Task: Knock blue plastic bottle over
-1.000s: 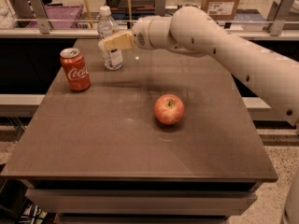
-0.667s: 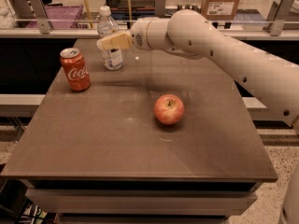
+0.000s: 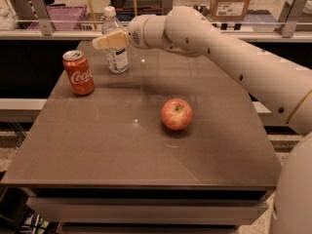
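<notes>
The blue plastic bottle (image 3: 117, 58), clear with a white cap and a white label, stands upright at the back left of the table (image 3: 97, 150). My gripper (image 3: 101, 42) with tan fingers is open and empty. It reaches in from the right at the bottle's shoulder height and crosses in front of the bottle's upper part, with its tips just past the bottle's left side. Whether it touches the bottle is unclear.
A red Coca-Cola can (image 3: 78, 72) stands left of and in front of the bottle. A red apple (image 3: 176, 114) lies near the table's middle. My white arm (image 3: 234, 57) spans the back right. Rails and shelves with a cardboard box (image 3: 233, 1) run behind.
My gripper has moved a little to the left across the bottle. The bottle still stands in the same place, and the can and apple have not moved.
</notes>
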### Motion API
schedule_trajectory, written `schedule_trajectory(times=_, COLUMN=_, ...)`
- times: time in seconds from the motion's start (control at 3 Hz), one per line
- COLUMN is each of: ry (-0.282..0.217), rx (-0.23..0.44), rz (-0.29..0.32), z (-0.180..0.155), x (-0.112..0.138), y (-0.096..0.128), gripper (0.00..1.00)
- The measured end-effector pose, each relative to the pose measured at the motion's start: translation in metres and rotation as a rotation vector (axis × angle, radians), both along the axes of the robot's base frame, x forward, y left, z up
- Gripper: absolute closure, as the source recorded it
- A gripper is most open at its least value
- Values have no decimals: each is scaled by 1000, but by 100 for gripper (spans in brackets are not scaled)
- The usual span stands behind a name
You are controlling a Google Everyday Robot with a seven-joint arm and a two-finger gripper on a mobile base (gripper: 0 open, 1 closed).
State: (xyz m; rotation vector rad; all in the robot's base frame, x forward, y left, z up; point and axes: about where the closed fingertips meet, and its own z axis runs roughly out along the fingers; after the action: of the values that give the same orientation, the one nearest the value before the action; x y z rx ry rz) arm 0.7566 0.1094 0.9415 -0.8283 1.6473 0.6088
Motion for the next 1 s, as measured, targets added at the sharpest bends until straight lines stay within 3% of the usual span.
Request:
schedule_trajectory(times=0.33, ry=-1, rx=1, rz=16, z=0, x=8, y=10, gripper=0)
schedule_trajectory(times=1.0, ry=0, rx=2, rz=23, z=0, x=7, y=15, gripper=41)
